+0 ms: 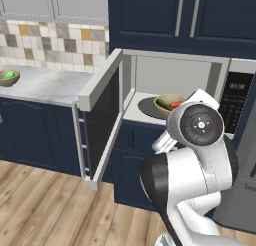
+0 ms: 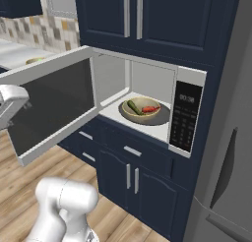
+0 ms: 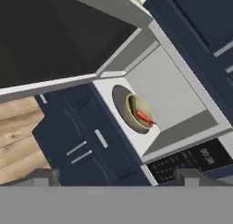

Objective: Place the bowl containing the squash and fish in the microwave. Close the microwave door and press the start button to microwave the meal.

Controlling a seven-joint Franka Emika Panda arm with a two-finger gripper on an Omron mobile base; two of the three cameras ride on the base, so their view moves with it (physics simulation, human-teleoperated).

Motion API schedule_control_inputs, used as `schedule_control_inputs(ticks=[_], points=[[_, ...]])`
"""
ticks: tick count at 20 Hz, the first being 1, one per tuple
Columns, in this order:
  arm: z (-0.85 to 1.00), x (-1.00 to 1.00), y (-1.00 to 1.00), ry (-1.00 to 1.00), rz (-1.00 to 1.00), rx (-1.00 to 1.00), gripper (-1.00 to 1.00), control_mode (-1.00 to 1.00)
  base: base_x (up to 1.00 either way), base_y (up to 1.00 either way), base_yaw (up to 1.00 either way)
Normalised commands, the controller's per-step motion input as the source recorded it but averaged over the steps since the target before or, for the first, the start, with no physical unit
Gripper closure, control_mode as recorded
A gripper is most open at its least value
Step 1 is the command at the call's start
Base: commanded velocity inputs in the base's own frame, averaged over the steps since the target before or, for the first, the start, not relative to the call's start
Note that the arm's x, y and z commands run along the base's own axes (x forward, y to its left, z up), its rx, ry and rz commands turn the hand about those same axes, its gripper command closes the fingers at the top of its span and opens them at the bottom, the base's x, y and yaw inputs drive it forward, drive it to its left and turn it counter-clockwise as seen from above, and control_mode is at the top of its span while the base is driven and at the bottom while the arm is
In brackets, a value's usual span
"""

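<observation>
The tan-olive bowl [image 2: 141, 109] sits on the round turntable [image 2: 160, 119] inside the microwave [image 1: 175, 75], with the dark green squash [image 2: 133, 107] and the red fish [image 2: 150, 108] lying in it. The hand view looks at the bowl [image 3: 138, 114] from a distance, with the fish [image 3: 145, 117] beside the squash [image 3: 133, 105]. The microwave door [image 1: 102, 120] stands swung wide open to the left. My gripper [image 3: 117, 177] is open with nothing between its fingertips, well back from the cavity and in front of the open door [image 2: 54, 105].
The black keypad panel [image 2: 184, 119] is on the microwave's right side. A second bowl with a bright green item [image 1: 7, 77] rests on the marble counter [image 1: 45, 85] at the left. Dark blue drawers [image 2: 130, 152] are below, and a grey fridge [image 2: 231, 137] stands at the right.
</observation>
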Motion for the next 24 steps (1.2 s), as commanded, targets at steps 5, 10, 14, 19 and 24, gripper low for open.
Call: schedule_control_inputs(ticks=[5,10,14,19,24], points=[[0.00,-0.34,0.87,-0.02,0.01,-0.39,-1.00,-1.00,0.00,0.00,0.00],[0.00,-0.10,0.92,0.00,0.00,-0.39,-1.00,-1.00,0.00,0.00,0.00],[0.00,-0.01,0.99,0.00,0.00,-0.39,-1.00,-1.00,0.00,0.00,0.00],[0.00,0.05,0.95,0.01,0.00,-0.34,-1.00,-1.00,0.00,0.00,0.00],[0.00,0.48,0.51,0.12,0.00,-0.15,-1.00,-1.00,0.00,0.00,0.00]])
